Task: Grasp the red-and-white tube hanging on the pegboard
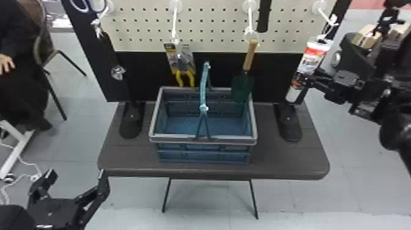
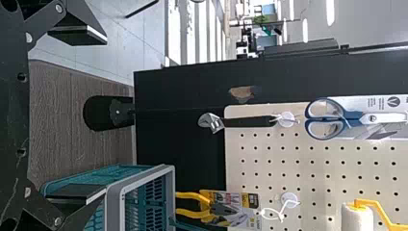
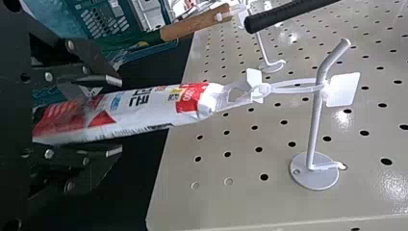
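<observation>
The right gripper's (image 3: 118,115) two flat fingers (image 3: 91,79) stand one on each side of the red-and-white tube (image 3: 159,103), near its lower, red end. They are narrowed but not closed. One finger lies against or just beside the tube's edge, and a thin gap shows between the other finger and the tube. I judge the jaws to be open around the tube rather than pinching it. The tube's flat white end is tied by a white loop (image 3: 269,89) to a white hook (image 3: 317,110) on the pegboard (image 3: 269,202). The loop runs straight out from the hook, so the tube's weight seems to rest on the hook.

In the head view the tube hangs at the upper right of the frame, slanting down and to the left from its hook. The right arm comes in from the right edge at about the height of the tube's lower end. Left of it on the board hang a wooden-handled trowel (image 1: 247,58) and, at upper centre, pliers (image 1: 183,65). A blue basket (image 1: 203,139) sits on the dark table (image 1: 275,165) at mid-frame.

The left gripper (image 1: 72,188) waits at the lower left corner, its fingers spread wide with nothing between them.

The approach and the lining-up look done, since the tube is already between the right fingers. What is left is the closing itself, a firm squeeze on the tube's body. The grasp is not yet made.
</observation>
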